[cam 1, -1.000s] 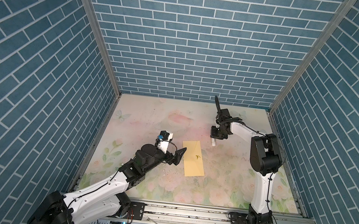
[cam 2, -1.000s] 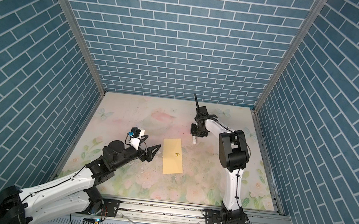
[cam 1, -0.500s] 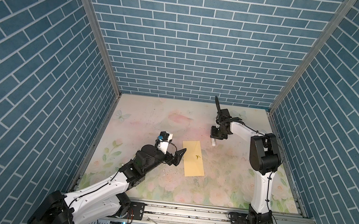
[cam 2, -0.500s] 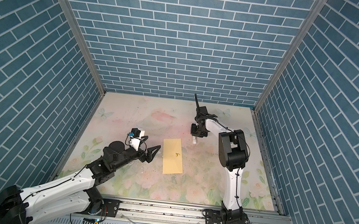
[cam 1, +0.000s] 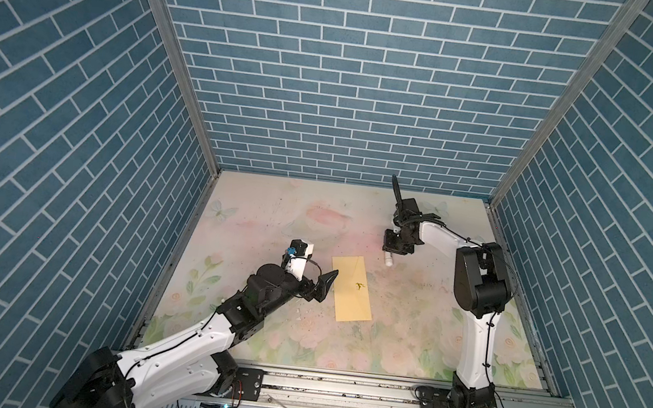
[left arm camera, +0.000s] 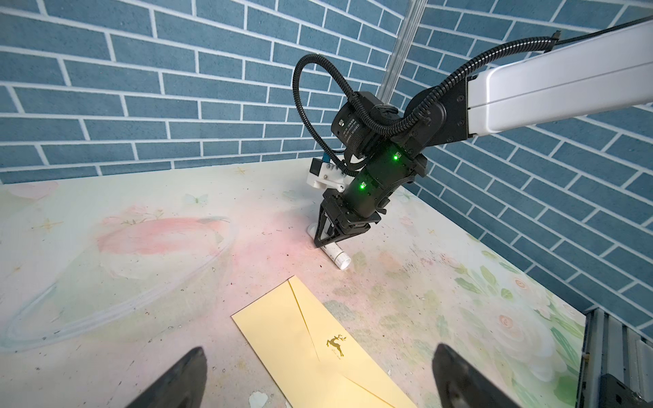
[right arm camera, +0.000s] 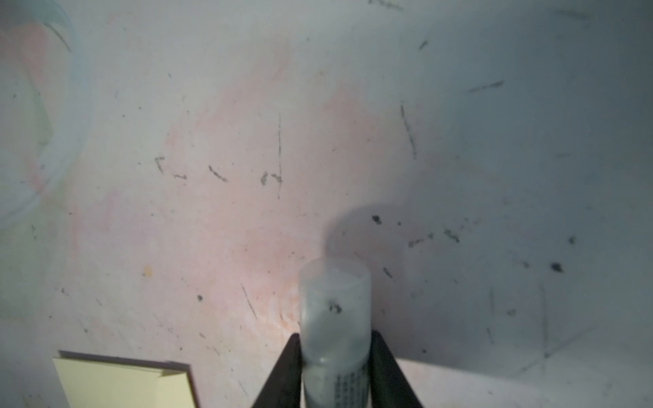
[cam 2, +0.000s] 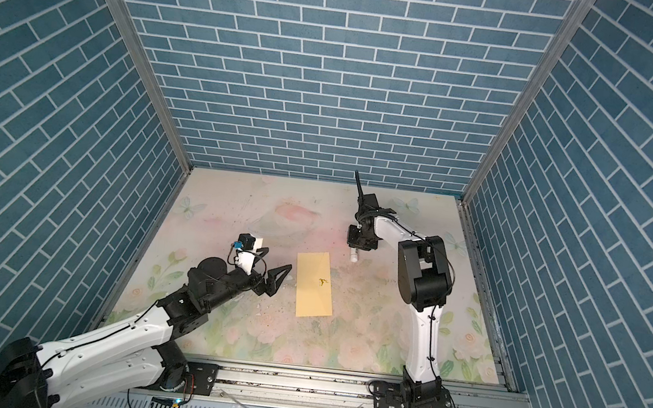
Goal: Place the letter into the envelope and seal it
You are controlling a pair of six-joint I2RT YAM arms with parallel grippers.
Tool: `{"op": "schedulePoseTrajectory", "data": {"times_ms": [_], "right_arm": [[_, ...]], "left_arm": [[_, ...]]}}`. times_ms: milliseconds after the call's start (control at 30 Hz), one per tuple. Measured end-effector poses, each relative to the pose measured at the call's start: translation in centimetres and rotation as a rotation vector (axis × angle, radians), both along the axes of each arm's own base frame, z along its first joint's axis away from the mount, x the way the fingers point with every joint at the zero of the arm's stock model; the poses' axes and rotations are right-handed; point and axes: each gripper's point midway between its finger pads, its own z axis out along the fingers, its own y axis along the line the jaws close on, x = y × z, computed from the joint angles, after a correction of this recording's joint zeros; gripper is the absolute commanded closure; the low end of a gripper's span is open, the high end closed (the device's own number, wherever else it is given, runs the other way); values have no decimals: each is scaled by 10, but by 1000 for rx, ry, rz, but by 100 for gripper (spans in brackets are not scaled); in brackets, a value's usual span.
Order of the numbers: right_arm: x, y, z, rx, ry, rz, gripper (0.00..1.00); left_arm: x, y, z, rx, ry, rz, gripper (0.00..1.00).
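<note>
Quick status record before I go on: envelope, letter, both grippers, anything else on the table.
envelope: flat on the table, flap down, gold deer mark up
letter: not visible in any view
left gripper: open, beside the envelope, holding nothing
right gripper: jaws flank a white tube lying on the table; grip unclear

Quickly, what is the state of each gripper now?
Left gripper: open, empty.
Right gripper: jaws around the white glue stick; grip cannot be told.
</note>
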Motion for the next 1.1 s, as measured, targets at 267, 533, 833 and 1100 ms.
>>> {"op": "schedulePoseTrajectory", "data": {"times_ms": [267, 533, 833, 1100], "right_arm": [[2, 1, 1, 8, -1, -1, 55], [2, 3, 3, 23, 1, -3, 44], [2, 4, 22, 45, -13, -6, 14], [-10, -11, 166, 105, -362, 20, 5]], "left_arm": [[-1, 1, -3, 3, 7, 1, 0], [0, 2, -5, 6, 8, 8, 0], [18, 32, 0, 76, -19, 196, 0], [50, 103, 10, 183, -71, 511, 0]]}}
